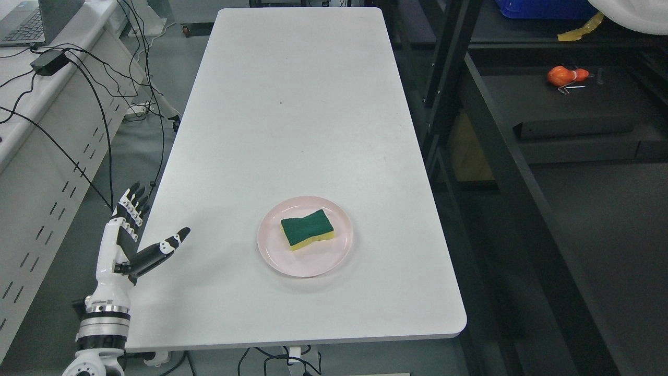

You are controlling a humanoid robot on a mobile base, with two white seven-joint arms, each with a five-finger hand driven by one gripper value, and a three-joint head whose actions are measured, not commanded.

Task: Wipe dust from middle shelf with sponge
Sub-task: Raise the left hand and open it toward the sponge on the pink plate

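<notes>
The green-topped yellow sponge (307, 229) lies on a round pink plate (274, 250) near the white desk's (292, 104) front edge, while the left hand (122, 245), fingers spread and empty, hovers at its front-left edge.

i can't read any text, label, brand or number anywhere in my head view. the laptop (31, 21) at the top left is too small and cut off to show any print.

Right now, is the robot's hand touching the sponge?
Apart. The head view shows the left hand open at the table's left edge, with bare tabletop between it and the sponge lying on the pink plate.
</notes>
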